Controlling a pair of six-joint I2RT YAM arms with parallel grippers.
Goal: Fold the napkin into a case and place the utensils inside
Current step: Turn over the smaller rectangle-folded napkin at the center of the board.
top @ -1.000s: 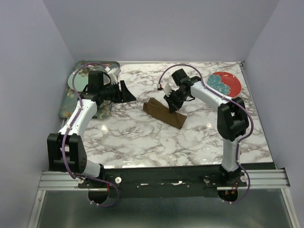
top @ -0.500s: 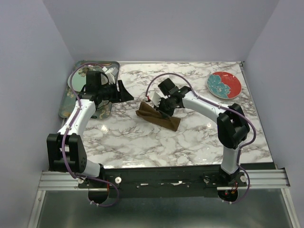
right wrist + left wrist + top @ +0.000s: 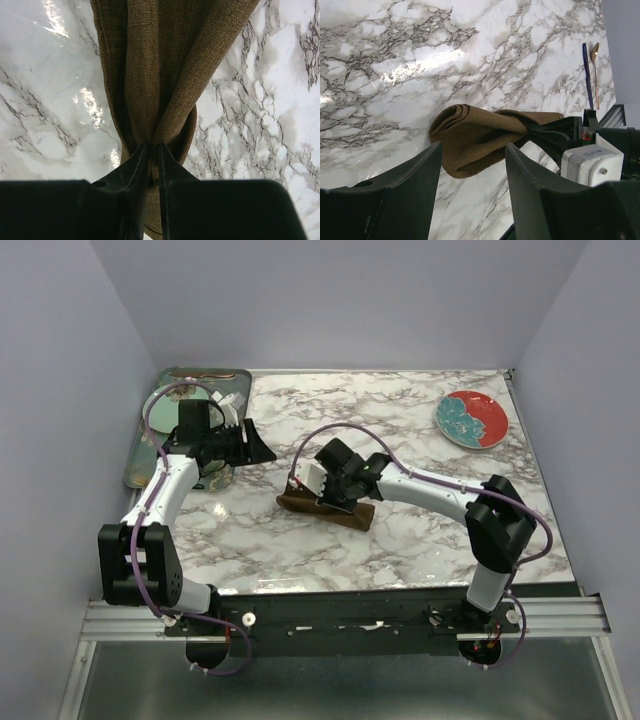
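The right tool (image 3: 152, 150) has its two black fingers drawn close together, pinching a gathered fold of the soft brown cloth napkin (image 3: 165, 60). The rest of the napkin fans out from the pinch across the white, grey-veined marble surface (image 3: 420, 440). Seen from above, the right tool (image 3: 335, 490) and the napkin (image 3: 292, 505) have shifted left and toward the near edge since a second ago. The long bundle now lies closer to level across the middle. The left tool (image 3: 472, 155) stands wide with nothing between its fingers, above the surface near the napkin's rounded end (image 3: 470, 140), about where it hovered before. A slim blue-handled utensil (image 3: 587, 75) and a thin copper-brown spoon (image 3: 595, 70) lie side by side, well apart from the napkin. The dark green floral tray (image 3: 150, 440) sits at the far left.
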